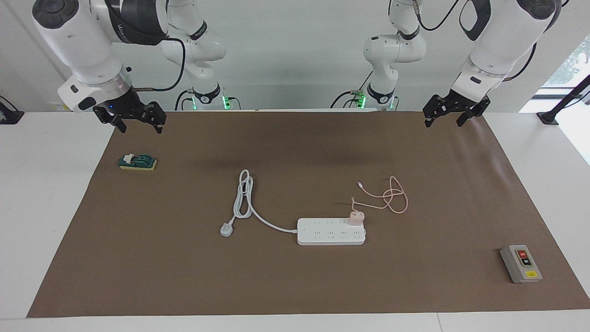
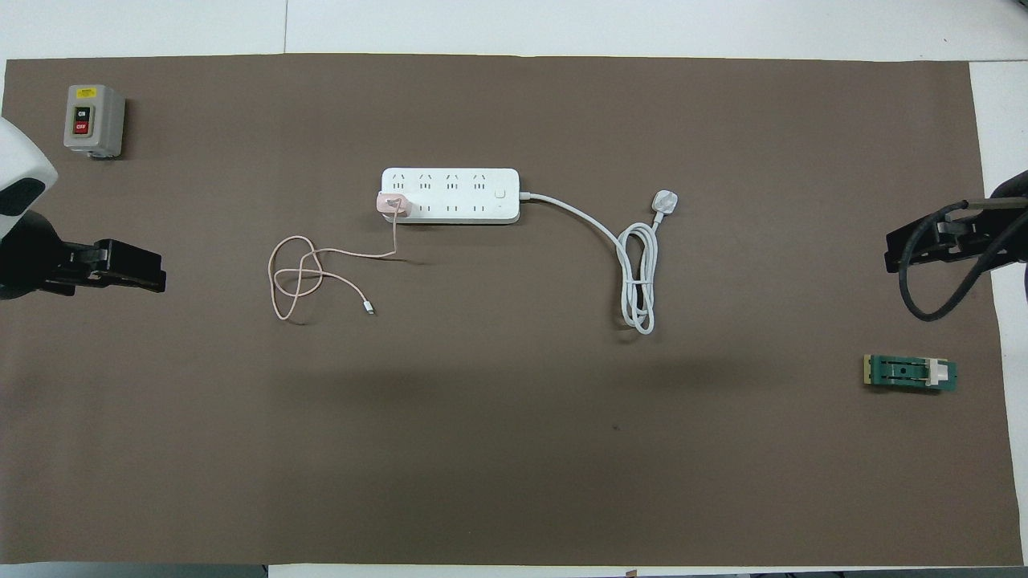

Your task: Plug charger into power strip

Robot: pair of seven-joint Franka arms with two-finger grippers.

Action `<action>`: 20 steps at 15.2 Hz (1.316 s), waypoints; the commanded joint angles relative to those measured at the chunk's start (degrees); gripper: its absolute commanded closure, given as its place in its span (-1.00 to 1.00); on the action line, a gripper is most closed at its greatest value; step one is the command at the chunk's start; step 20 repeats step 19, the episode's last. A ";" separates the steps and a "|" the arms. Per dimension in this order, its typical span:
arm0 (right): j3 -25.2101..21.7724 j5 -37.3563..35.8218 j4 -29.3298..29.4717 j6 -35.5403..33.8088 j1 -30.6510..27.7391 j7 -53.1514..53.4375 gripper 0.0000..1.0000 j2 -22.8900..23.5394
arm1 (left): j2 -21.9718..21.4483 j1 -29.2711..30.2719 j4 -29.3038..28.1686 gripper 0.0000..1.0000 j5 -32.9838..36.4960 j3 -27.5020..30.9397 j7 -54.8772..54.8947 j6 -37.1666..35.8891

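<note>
Sitting in power strip (image 1: pixel 331 232), charger (image 1: pixel 356 218), both grippers raised.

Both arms raised, waiting at the table ends.
The left gripper (image 1: pixel 454 112) and the right gripper (image 1: pixel 133 120) hung tilted downward, fingers spread apart, holding nothing.

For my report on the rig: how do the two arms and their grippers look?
Both arms are glossy white with rounded segments, dark grey joint caps and black cables looping alongside. The left gripper and right gripper are black with two fingers. Green lights glow at both bases.
</note>
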 commanded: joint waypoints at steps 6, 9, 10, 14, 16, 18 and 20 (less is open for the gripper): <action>0.21 1.17 0.37 -1.10 -0.53 -0.82 -1.00 -0.37 | -1.97 -0.58 -1.95 -1.00 0.73 0.38 4.08 -0.47; 0.21 1.17 0.37 -1.10 -0.44 -0.82 -1.00 -0.37 | -1.97 -0.58 -1.95 -1.00 0.73 0.38 4.26 -0.56; 0.21 1.17 0.37 -1.10 -0.44 -0.82 -1.00 -0.37 | -1.97 -0.58 -1.95 -1.00 0.73 0.38 4.26 -0.56; 0.21 1.17 0.28 -1.10 -0.44 -0.82 -1.00 -0.37 | -1.97 -0.05 -1.86 -1.00 0.73 0.47 4.17 -0.47; 0.21 1.17 0.37 -1.10 -0.44 -0.82 -1.00 -0.37 | -1.88 0.13 -1.86 -1.00 0.73 0.56 3.47 -0.56; 0.21 1.17 0.37 -1.10 -0.44 -0.82 -1.00 -0.37 | -1.88 0.13 -1.86 -1.00 0.73 0.56 3.47 -0.47; 0.21 1.17 0.37 -1.10 -0.53 -0.82 -1.00 -0.37 | -1.88 0.21 -1.86 -1.00 0.73 0.56 3.55 -0.47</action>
